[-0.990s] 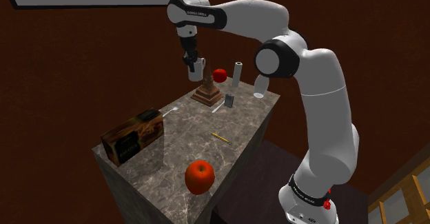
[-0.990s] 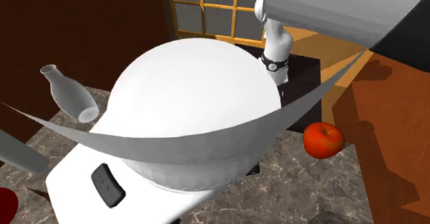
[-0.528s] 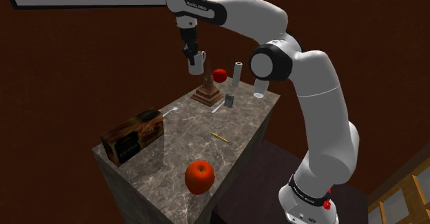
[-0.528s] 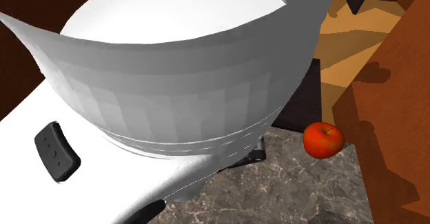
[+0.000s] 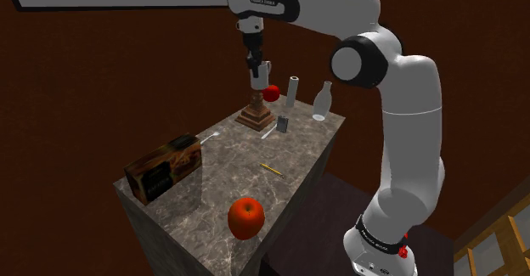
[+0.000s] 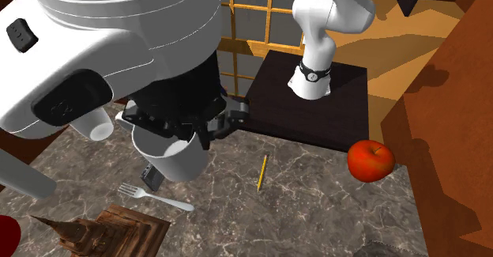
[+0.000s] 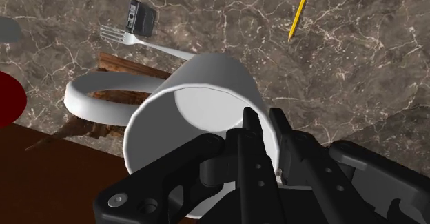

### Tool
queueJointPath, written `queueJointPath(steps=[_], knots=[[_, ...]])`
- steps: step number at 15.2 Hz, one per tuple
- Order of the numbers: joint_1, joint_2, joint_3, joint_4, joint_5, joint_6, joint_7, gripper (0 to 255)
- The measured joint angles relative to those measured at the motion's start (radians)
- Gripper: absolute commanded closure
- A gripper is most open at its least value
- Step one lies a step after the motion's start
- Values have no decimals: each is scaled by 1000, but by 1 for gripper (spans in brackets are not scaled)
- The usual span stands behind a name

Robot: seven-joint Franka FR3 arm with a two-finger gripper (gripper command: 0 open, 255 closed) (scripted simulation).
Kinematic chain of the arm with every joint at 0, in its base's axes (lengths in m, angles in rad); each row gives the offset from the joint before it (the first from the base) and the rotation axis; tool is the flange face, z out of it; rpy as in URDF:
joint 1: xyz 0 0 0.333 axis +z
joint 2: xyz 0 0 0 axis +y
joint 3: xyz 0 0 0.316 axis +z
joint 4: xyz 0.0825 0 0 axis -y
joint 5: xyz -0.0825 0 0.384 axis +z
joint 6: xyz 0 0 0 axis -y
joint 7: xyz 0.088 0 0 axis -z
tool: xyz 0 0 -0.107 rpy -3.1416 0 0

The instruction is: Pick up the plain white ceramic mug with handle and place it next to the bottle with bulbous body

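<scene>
A plain white mug (image 7: pixel 207 98) with a looped handle (image 7: pixel 96 92) hangs in the air, tilted. My gripper (image 7: pixel 264 127) is shut on its rim, one finger inside and one outside. In the shoulder view the gripper (image 5: pixel 256 64) holds the mug (image 5: pixel 262 77) high above the far end of the marble table (image 5: pixel 238 181), over a wooden tower figure (image 5: pixel 256 113). The white bottle with the bulbous body (image 5: pixel 321 103) stands at the table's far corner, to the shoulder view's right of the mug. In the second exterior view the mug (image 6: pixel 175 154) hangs under the hand.
Near the bottle stand a tall pale cylinder (image 5: pixel 291 91) and a small red fruit (image 5: pixel 271 92). A fork (image 6: pixel 154 198), a small dark object (image 6: pixel 152 176) and a yellow pencil (image 6: pixel 261 173) lie mid-table. A red apple (image 5: pixel 245 218) and a brown box (image 5: pixel 163 167) sit at the near end.
The arm has carried the mug to the shoulder view's right, from beyond the wooden figure to above it. The bottle, partly hidden by the elbow before, now shows whole.
</scene>
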State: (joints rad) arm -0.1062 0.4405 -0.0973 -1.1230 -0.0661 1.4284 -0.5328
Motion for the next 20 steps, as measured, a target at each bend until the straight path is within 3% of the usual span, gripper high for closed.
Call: queueJointPath(steps=[9, 20], knots=[[-109, -163, -60, -253, -19, 108, -165, 255], [-256, -214, -152, -332, -30, 165, -400, 255]])
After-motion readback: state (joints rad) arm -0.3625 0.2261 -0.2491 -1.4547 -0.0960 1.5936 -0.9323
